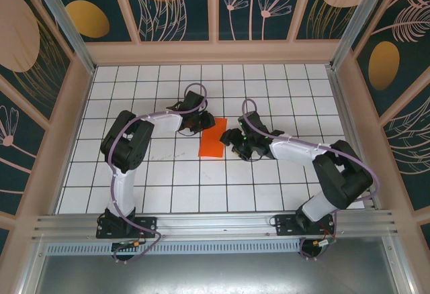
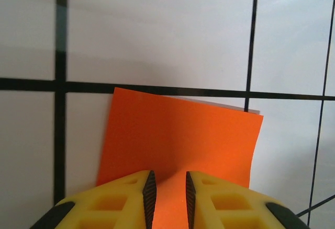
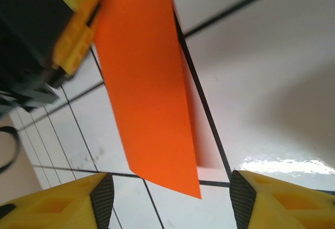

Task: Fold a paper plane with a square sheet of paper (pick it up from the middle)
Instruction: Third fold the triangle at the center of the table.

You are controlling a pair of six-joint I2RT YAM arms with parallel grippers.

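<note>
Unfolded, plain orange-red paper [image 2: 178,140]

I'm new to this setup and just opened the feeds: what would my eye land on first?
The bright orange-red paper at the middle of the white gridded table stands out first. The left pincer sits at one edge of it, jaws narrowly apart, and the right pincer stands wide open on the opposite side.
</note>
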